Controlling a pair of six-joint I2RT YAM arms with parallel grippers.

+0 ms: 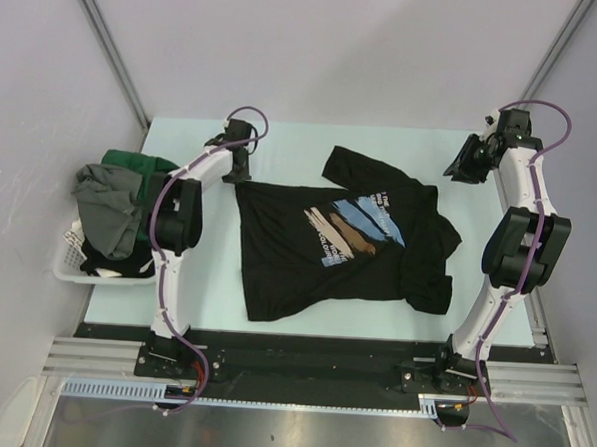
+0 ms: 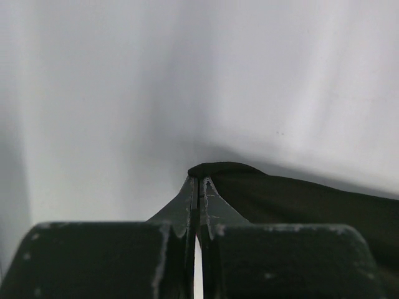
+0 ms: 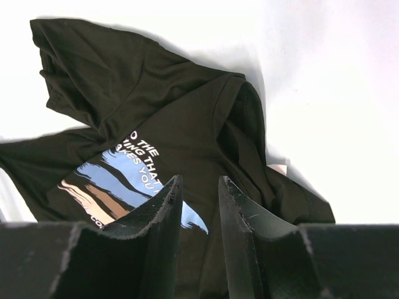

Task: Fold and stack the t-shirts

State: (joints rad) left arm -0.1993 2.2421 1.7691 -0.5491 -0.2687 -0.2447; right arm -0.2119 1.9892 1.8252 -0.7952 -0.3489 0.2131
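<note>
On the table our black t-shirt lies spread, looking soft and floppy; our left gripper pinches its far corner tight; our right gripper is apart, empty; we should grab corners, not middles.

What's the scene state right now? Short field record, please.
table: pale, one shirt spread on it
black t-shirt: lying open, print up, right side crumpled
left gripper: shut on the black t-shirt's far left corner
right gripper: open, empty, near the table's far right corner, clear of the shirt
basket: white, at the table's left edge
pile: green, grey and black shirts heaped in the basket, unfolded
folded stack: none yet
</note>
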